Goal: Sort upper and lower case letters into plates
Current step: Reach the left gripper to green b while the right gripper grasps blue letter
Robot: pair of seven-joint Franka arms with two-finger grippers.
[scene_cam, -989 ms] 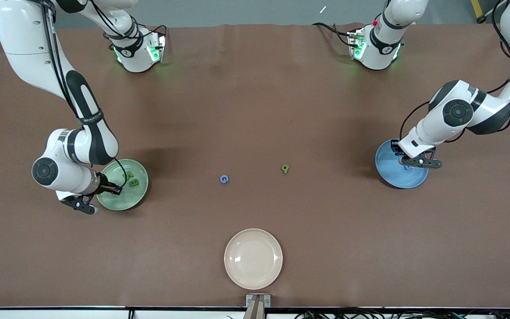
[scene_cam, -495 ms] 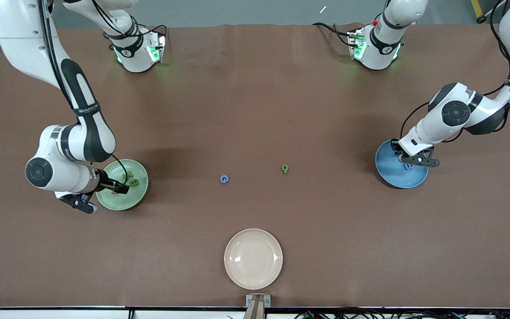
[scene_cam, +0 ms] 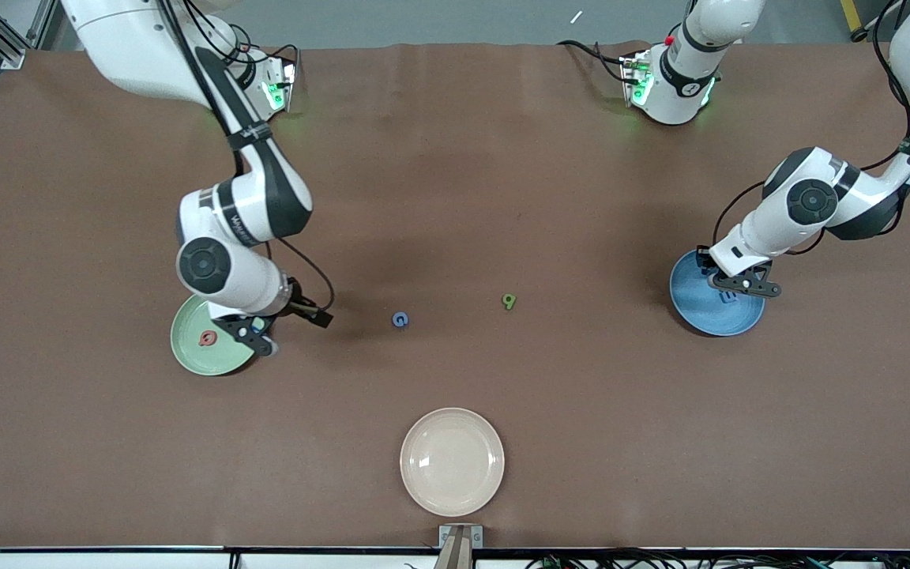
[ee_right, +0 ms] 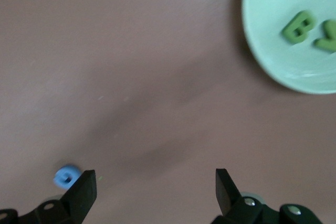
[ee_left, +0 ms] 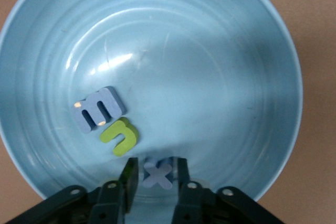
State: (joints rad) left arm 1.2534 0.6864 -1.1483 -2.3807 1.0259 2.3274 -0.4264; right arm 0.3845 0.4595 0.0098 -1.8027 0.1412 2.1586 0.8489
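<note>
Left gripper (ee_left: 154,167) low in blue plate (scene_cam: 693,312), fingers slightly apart around pale x (ee_left: 158,175) (m, n beside it). Right gripper (ee_right: 156,187) wide apart, empty, over table beside green plate (scene_cam: 190,352); blue letter (scene_cam: 400,319) nearby.

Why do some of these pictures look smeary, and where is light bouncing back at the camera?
Right wrist view: soft and streaky all over, so the pale green plate and its letters have fuzzy edges. Left wrist view: sharper; white glare streaks lie on the blue plate above the m letter. Front view: crisp; a small sheen on the cream-white plate, and dark arm shadows fall on the brown table.
</note>
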